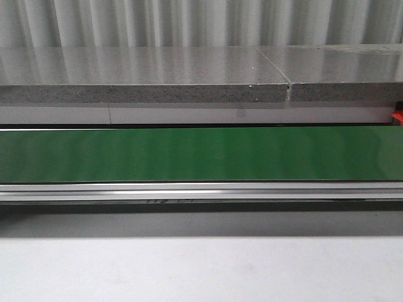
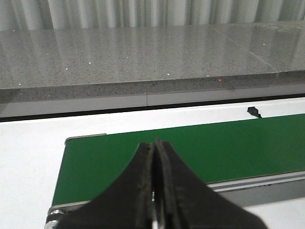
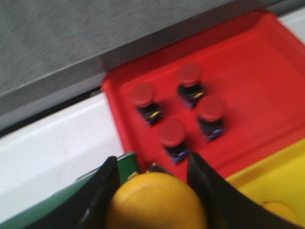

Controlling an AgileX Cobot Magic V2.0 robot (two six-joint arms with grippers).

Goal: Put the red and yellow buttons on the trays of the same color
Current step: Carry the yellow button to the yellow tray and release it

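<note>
In the right wrist view my right gripper (image 3: 150, 191) is shut on a yellow button (image 3: 155, 202) and holds it above the near edge of the red tray (image 3: 267, 62). Several red buttons (image 3: 172, 132) with black bases stand in the red tray. The yellow tray (image 3: 281, 181) lies beside the red one, with part of another yellow button (image 3: 279, 210) showing in it. In the left wrist view my left gripper (image 2: 155, 150) is shut and empty over the end of the green belt (image 2: 214, 148). Neither gripper shows in the front view.
The green conveyor belt (image 1: 201, 154) runs across the front view with a metal rail (image 1: 201, 190) in front and a grey stone counter (image 1: 145, 75) behind. A sliver of the red tray (image 1: 398, 117) shows at the right edge. A small black piece (image 2: 254, 112) lies on the white table.
</note>
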